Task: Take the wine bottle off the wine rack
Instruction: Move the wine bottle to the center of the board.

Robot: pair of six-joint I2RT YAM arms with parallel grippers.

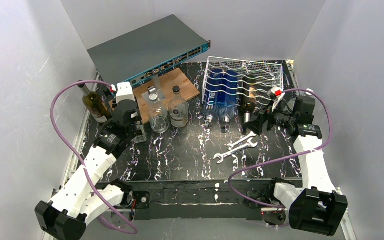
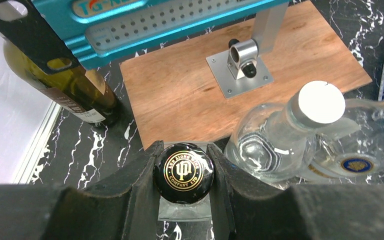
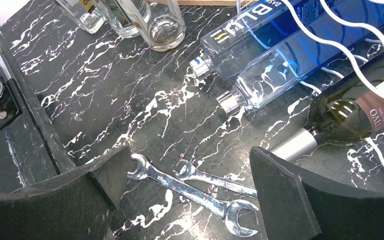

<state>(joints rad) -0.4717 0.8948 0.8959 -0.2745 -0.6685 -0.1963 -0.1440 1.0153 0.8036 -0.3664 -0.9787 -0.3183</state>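
Observation:
The white wire wine rack (image 1: pixel 260 70) stands at the back right. A dark wine bottle (image 1: pixel 250 97) lies in it, its silver-foil neck sticking out at the front. In the right wrist view the bottle (image 3: pixel 347 117) lies at the right under the rack's wires (image 3: pixel 330 20). My right gripper (image 1: pixel 256 124) is open and empty just in front of that neck; its midpoint (image 3: pixel 192 172) hangs over two wrenches. My left gripper (image 1: pixel 137 131) is shut on the black, gold-crested cap (image 2: pixel 183 172) of a small clear bottle standing on the table.
Two blue bottles (image 1: pixel 221 95) lie in the rack's left cradles. Two wrenches (image 1: pixel 237 146) lie mid-table. A wooden board (image 1: pixel 167 86), clear bottles (image 1: pixel 160 119), a grey network switch (image 1: pixel 150 47) and an upright green wine bottle (image 1: pixel 94 102) stand at the back left.

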